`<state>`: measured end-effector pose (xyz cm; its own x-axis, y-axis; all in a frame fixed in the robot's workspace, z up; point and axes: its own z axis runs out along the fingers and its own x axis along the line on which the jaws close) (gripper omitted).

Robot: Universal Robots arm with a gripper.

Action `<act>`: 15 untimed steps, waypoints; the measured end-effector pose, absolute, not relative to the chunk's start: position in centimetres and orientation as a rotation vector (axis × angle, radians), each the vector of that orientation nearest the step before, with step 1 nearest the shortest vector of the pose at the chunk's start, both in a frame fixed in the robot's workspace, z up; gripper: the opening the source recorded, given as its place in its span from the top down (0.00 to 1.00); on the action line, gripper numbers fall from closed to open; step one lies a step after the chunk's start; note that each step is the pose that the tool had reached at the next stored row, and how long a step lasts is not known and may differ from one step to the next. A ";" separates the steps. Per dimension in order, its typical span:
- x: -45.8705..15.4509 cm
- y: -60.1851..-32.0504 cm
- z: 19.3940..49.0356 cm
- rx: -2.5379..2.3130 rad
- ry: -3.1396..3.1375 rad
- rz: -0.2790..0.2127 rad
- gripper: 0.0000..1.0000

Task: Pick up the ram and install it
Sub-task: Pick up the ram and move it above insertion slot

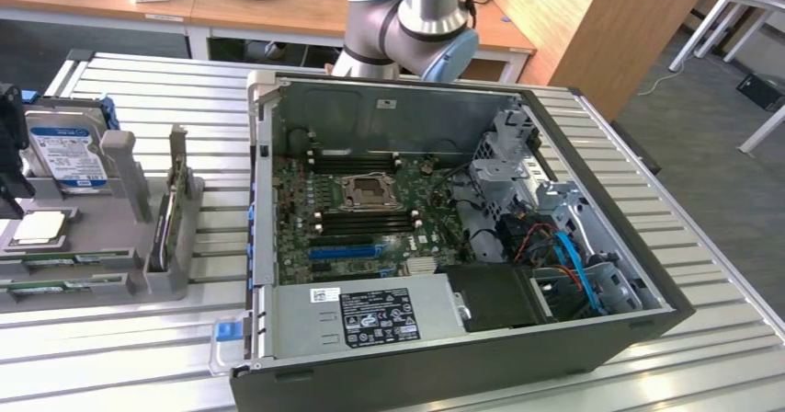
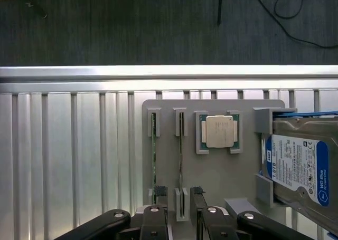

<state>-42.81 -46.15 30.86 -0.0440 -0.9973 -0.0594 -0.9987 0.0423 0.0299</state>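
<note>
Your claw is released: its two black fingers are only partly open and hold nothing. Between them lies one end of the ram, a long, thin circuit-board stick standing on edge in a slot of the flat grey plastic fixture tray. A second green stick stands parallel, just beside it and close outside one finger, so room is tight there. On the other side a square silver processor chip sits near in its own frame. A blue-labelled metal hard drive overhangs the tray's edge. The tray rests on a ribbed aluminium table, at the exterior view's left of the open black computer case, whose green motherboard lies uncovered between tall walls.
</note>
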 end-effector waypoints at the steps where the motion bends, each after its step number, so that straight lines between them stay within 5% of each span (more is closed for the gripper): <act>1: -42.8 -46.2 30.7 -2.157 2.252 0.098 0.69; 15: -42.8 -46.2 29.3 -2.157 2.252 0.098 0.69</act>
